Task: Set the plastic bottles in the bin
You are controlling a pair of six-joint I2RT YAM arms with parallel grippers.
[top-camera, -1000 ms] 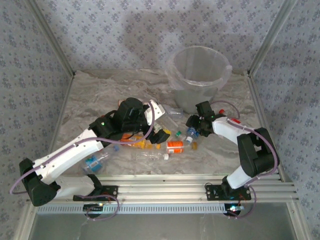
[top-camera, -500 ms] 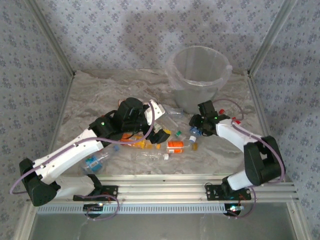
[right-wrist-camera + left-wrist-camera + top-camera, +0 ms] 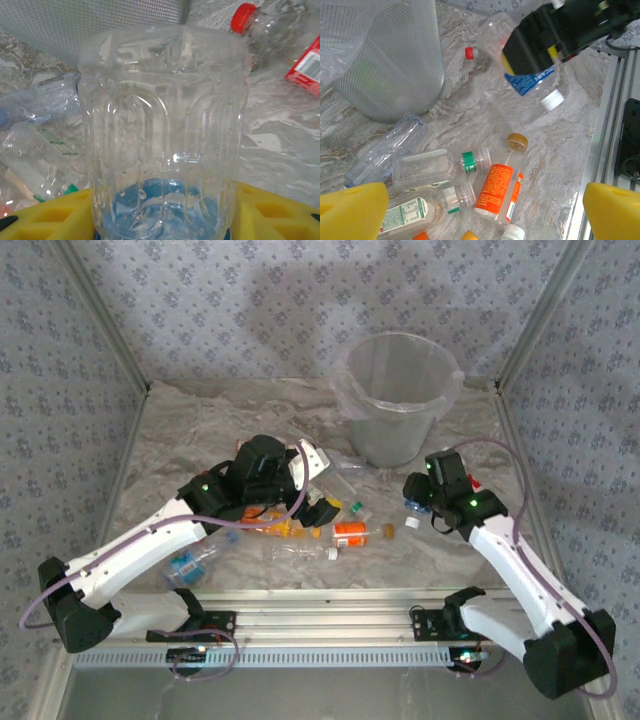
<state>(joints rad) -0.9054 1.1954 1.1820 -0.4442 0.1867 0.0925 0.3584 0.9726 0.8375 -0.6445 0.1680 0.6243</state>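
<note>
**Desk:** Right wrist view, what did it give you?

**Me:** I saw the right gripper (image 3: 420, 502) closed partway on the blue-labelled bottle (image 3: 165, 135), yellow pads (image 3: 45, 215) on either side of its clear ribbed body. That bottle sat right of the pile, short of the bin (image 3: 395, 430).

**Desk:** And the left gripper (image 3: 322, 487)?

**Me:** Spread fully wide, holding nothing, over the orange-labelled bottle (image 3: 495, 192) and its neighbours.

**Desk:** What worried you?

**Me:** I judged the slick, soft body could squirm out of the pads during the lift. Carried too low, it might strike the bin wall, or snag the bag liner (image 3: 348, 390) and drag the bin over.
</note>
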